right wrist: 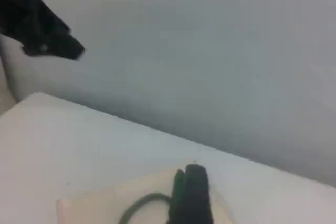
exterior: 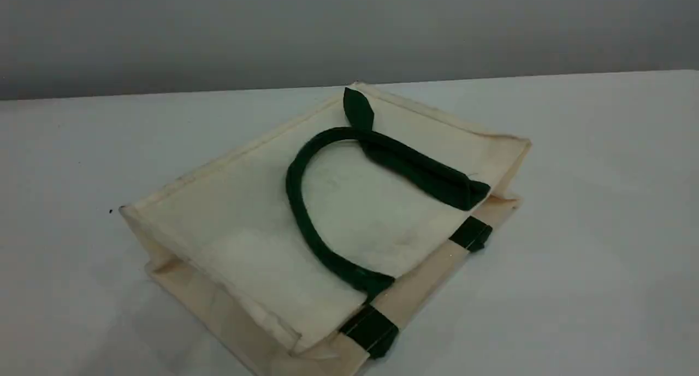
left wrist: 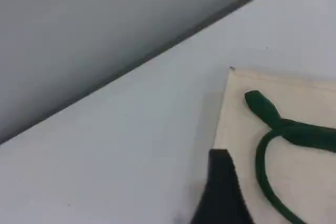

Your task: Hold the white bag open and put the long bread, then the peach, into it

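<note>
Cream canvas: white bag [exterior: 355, 201] lies collapsed flat in the middle of the table [exterior: 600, 228]. One green strap handle [exterior: 415, 171] curls over its top face, green patches [exterior: 371, 329] sit on the near right rim. Grey wall [exterior: 327, 27] behind.

Left wrist view: my left claw [left wrist: 223, 192] hangs at the bag's edge near a far corner, over bare table; contact unclear. Fingers closed, holding nothing.

Right wrist view: my right claw [right wrist: 189, 198] is above the bag, its tip hiding part of the strap loop. Fingers closed too, gripping nothing. Blurred dark shape [right wrist: 39, 24] upper left against the wall, can't tell what.
</note>
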